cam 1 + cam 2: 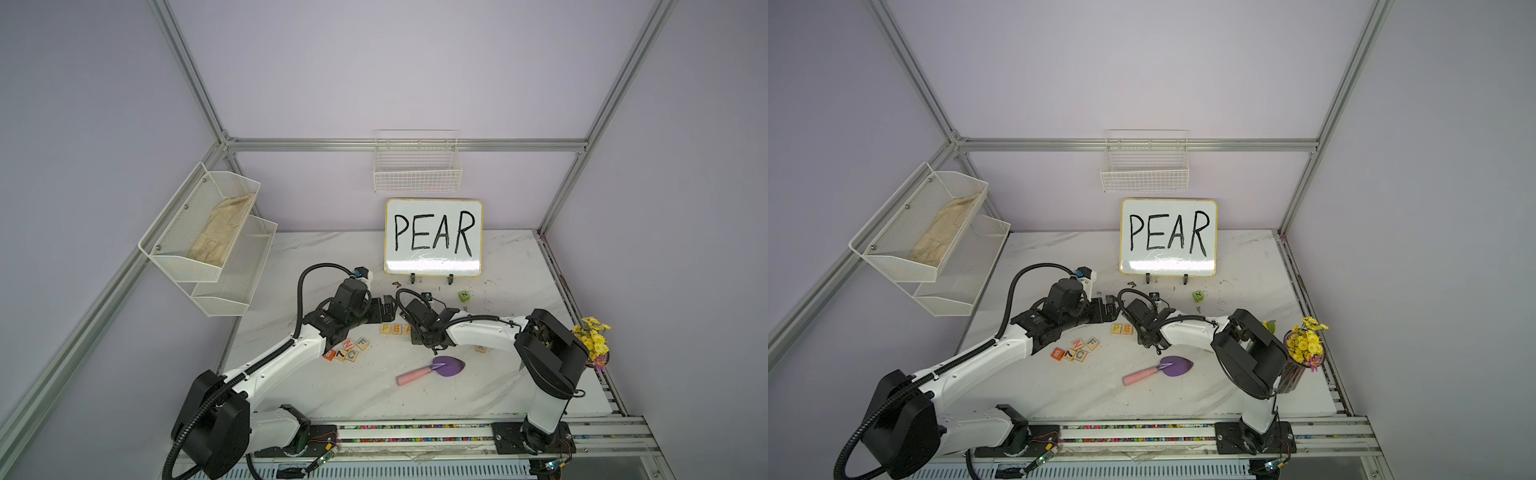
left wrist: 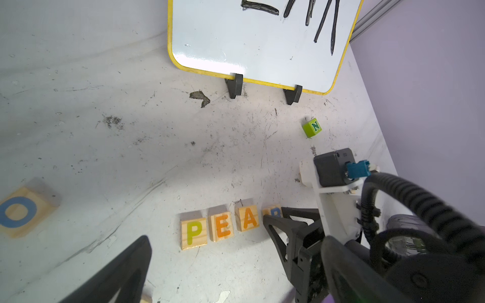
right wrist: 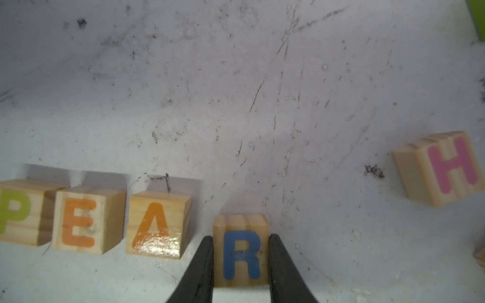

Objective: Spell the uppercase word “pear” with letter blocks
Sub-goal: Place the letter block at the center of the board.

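The right fingers [image 3: 199,267], gripping the R block [image 3: 241,251], should seat it flush beside the A block [image 3: 157,225]; the left fingers [image 2: 126,270] gape.

Pale-wood P block [image 2: 193,233], E block [image 2: 221,227] and A block [image 2: 248,219] lie letters-up in a close row on the bench [image 2: 131,157]. The blue-lettered R block [image 3: 241,251] is at A's 3 o'clock, a small gap apart, pinched between black fingers [image 3: 199,270].

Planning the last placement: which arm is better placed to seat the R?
Right: the right gripper is shut on the R block beside the A block; the left gripper is open.
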{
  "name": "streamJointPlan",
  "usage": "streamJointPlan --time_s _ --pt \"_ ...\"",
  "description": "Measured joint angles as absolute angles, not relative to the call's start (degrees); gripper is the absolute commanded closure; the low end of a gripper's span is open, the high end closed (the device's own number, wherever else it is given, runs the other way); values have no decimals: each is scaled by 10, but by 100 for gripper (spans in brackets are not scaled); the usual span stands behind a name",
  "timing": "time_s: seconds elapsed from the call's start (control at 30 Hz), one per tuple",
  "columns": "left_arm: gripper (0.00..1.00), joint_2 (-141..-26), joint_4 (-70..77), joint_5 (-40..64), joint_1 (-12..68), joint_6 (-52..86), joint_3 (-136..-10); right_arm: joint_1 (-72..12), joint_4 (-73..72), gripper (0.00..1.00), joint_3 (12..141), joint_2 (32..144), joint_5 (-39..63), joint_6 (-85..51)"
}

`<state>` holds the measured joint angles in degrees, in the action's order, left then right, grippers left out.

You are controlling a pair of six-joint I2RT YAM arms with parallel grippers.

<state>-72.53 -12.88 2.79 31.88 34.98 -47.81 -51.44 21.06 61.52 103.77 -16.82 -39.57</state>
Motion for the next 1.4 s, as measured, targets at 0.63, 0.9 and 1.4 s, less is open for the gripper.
streamJointPlan --time_s 0.63,0.9,1.4 --pt "0 -729 -129 26 308 350 -478 -514 208 69 653 1069 -173 -396" --pt "0 -732 -128 28 307 354 -478 -514 208 65 653 1070 -173 -395" --pt "0 -734 -128 32 307 354 -478 -514 209 61 653 1070 -174 -396"
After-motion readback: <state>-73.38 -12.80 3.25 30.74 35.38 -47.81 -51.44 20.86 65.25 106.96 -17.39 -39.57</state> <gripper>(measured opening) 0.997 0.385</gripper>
